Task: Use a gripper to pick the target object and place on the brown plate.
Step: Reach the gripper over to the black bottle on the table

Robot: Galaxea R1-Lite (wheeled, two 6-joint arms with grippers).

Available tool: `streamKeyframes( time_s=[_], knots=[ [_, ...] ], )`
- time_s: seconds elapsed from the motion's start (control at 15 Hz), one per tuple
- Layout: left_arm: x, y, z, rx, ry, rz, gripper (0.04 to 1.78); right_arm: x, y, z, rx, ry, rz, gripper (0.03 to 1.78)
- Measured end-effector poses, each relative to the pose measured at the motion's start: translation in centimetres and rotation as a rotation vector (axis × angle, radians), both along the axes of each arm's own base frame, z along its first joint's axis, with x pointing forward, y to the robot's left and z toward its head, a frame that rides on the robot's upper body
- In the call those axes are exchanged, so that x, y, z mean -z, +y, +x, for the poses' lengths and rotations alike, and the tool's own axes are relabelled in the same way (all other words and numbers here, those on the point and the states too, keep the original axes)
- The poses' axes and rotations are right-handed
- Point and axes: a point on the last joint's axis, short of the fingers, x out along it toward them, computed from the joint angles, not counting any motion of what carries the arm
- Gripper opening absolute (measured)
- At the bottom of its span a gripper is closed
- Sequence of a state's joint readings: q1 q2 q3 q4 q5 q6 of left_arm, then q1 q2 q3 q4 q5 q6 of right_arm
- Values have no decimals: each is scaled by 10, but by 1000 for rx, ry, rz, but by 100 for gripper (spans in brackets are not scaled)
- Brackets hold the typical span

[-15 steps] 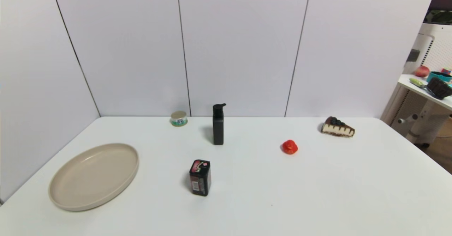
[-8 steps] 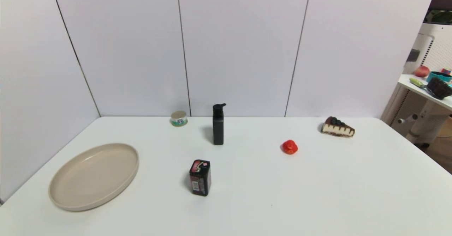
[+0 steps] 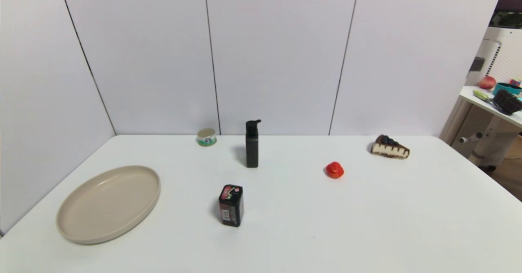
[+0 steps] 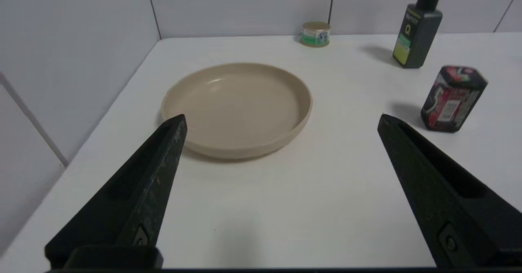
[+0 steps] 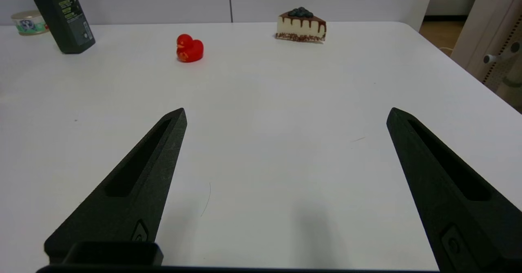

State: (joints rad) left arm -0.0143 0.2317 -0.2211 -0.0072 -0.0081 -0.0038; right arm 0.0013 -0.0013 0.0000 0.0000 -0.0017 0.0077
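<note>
The tall black bottle with a pump cap stands upright at the back middle of the white table; it also shows in the left wrist view and the right wrist view. The beige-tan plate lies empty at the front left, and shows in the left wrist view. Neither arm shows in the head view. My left gripper is open and empty over bare table, short of the plate. My right gripper is open and empty over bare table, far from the bottle.
A dark tin with a pink-red label stands in front of the bottle. A small round can sits at the back wall. A red duck and a cake slice lie to the right. A side table stands beyond the right edge.
</note>
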Motion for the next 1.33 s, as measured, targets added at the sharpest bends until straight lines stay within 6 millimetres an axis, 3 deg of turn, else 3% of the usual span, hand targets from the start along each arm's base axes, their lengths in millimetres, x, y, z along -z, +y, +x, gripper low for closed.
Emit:
streamKeyframes(
  time_s=[0.33,0.53,0.73,0.93,1.33],
  knots=[
    [-104,-3,40,85,-28,88,169,0,0,0,0,0,0,169],
    [-142,-15,76,236,-5,150,169,0,0,0,0,1,0,169],
    [-156,-37,109,411,38,195,169,0,0,0,0,1,0,169],
    [-154,-57,138,585,94,231,169,0,0,0,0,1,0,169],
    [-149,-88,192,675,190,250,169,0,0,0,0,0,0,169]
  ],
)
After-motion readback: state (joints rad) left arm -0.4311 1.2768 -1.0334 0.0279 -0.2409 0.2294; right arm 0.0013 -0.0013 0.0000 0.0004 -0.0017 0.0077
